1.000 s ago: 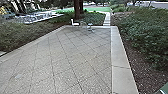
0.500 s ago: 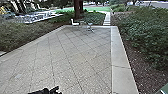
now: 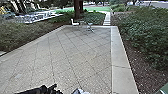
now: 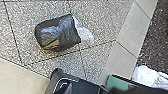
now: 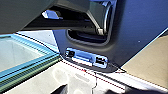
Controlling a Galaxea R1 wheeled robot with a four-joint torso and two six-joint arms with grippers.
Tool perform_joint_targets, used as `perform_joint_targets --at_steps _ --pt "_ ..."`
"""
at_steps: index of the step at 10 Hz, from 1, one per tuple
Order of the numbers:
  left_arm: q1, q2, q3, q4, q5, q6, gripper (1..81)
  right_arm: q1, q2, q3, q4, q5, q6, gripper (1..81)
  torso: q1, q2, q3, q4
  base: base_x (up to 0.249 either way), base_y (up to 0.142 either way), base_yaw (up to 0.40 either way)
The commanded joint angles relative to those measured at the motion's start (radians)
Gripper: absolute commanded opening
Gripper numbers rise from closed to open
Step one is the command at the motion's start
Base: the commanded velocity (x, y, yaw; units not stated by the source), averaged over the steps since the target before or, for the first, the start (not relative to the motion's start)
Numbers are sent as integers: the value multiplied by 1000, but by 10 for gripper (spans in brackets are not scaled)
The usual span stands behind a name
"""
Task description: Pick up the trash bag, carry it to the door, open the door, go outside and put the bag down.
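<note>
Left tool [image 3: 53,89], black and jointed, sits along the bottom edge, left of center, in the head view; I cannot tell whether it is released, clenched or grasping something. I cannot tell the right tool's state either.

From the left of the head view, low green shrubs [image 3: 22,32] run beside a wide patio of gray, speckled paving [image 3: 62,57] cut by diagonal joints. Toward the top, left of center, 1 white chair [image 3: 74,23] stands near a small pale table [image 3: 90,25], with a thick brown tree trunk [image 3: 78,8] behind them. Just right of the tool, at the bottom edge, is a white and gray crumpled thing [image 3: 80,91], mostly cut off. A smooth pale stone border [image 3: 121,60] runs down the right side, then brown mulch [image 3: 140,67] and a dense dark green hedge [image 3: 147,32].

In the left wrist view, the glossy black plastic trash bag [image 4: 60,32], with pale see-through plastic at 1 end, shows on its side against the speckled paving, apart from the stone border; whether anything holds it I cannot tell. A white crumpled bundle [image 4: 146,75] shows against the mulch, beside a flat green panel [image 4: 117,83].

In the right wrist view, a teal-edged panel [image 5: 27,66] shows beside pale ground [image 5: 65,75].
</note>
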Motion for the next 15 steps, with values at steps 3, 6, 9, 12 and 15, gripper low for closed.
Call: perform_joint_targets --at_steps 3,6,9,12,15 --pt "-63 6 -49 -9 71 20 811 3 7 9 -5 -74 -4 811 0 0 0 0 0 0 0" --pt "101 40 -51 15 62 115 811 5 9 9 -5 -71 -4 811 0 0 67 0 0 0 0" --pt "228 150 -186 17 58 213 811 6 9 6 -2 -71 -2 811 0 0 131 0 0 0 0" --pt "351 255 -290 18 60 327 811 10 9 2 8 -69 -1 811 0 0 185 -81 0 0 0" --pt "535 363 -374 18 57 541 811 20 12 -1 10 -69 7 811 -2 -1 200 -149 0 0 0"
